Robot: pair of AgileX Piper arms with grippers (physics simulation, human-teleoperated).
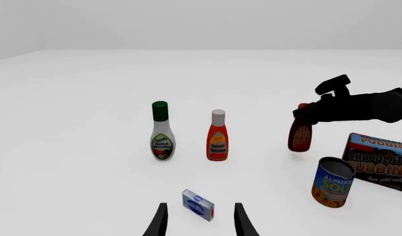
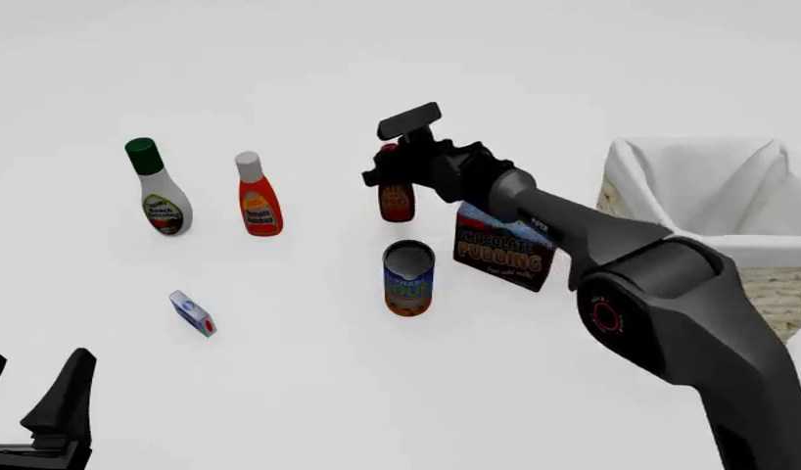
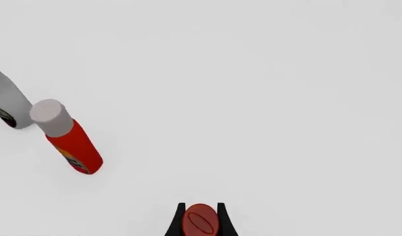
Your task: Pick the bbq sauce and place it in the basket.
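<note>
Nearest the camera in the front view, at about 7 o'clock, the left end effector (image 2: 35, 392) waits low over the surface (image 2: 309, 392). Its two fingers are apart and hold nothing. Just past it lies a small blue and white box (image 2: 192, 313).

Next, near the middle, stands a soup can (image 2: 408, 279). A chocolate pudding box (image 2: 502, 250) is just beside it, at its 3 o'clock.

A little farther is the bbq sauce (image 2: 397, 199). It stands up straight, with its long side going up and down and its red cap on top. The right end effector (image 2: 390, 162) is clamped on its neck, one finger on each side of the cap, as the right wrist view shows. In the left wrist view there seems to be a small gap with a shadow under the bottle, so I think it is just off the surface.

The basket (image 2: 767, 284) is at 3 o'clock from the bottle, well apart from it. The right arm is the one close to both. I think the next move is to carry the bottle to the right, high enough to pass over the pudding box and the basket's rim.

Farthest, at about 10 o'clock, stand the ketchup bottle (image 2: 257, 196) and the ranch bottle (image 2: 155, 188), side by side.
</note>
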